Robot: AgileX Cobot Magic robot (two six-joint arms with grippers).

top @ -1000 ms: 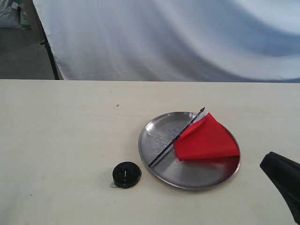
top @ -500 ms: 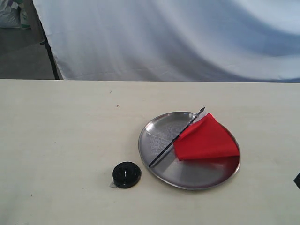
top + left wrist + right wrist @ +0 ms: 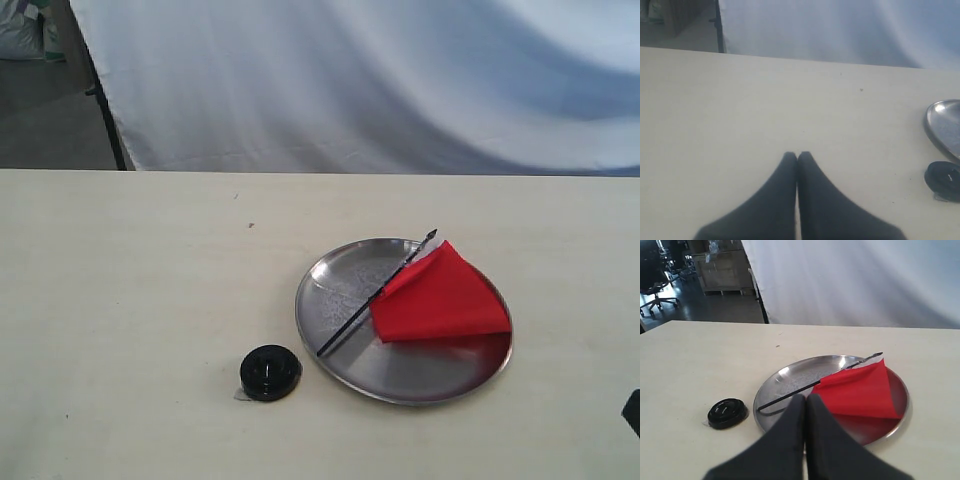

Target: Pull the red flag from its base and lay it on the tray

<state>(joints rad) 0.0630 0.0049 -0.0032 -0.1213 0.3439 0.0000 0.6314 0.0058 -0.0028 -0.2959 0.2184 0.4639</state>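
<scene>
A pale cream table (image 3: 130,300) with a smooth matte top stretches in front of a draped white cloth backdrop (image 3: 400,80). Left of centre sits the base (image 3: 269,372), a small round disc of glossy black plastic with a hole in its middle. It is just beside the tray but not touching it, and the flag is off it. To its right lies the tray (image 3: 335,275), a wide, shallow round plate of shiny steel with a raised rim and a brushed sheen. The red flag (image 3: 445,300) lies on the tray's right half, its smooth cloth spread in a wedge with a white strip at the far edge. Its thin black stick (image 3: 372,297) slants across the tray from the near left rim to the far rim. The left gripper (image 3: 797,157) hovers over bare table, its two dark tapered fingers pressed together and holding nothing. The right gripper (image 3: 805,399) is also closed and empty, on the near side of the tray, pointing toward the flag.
</scene>
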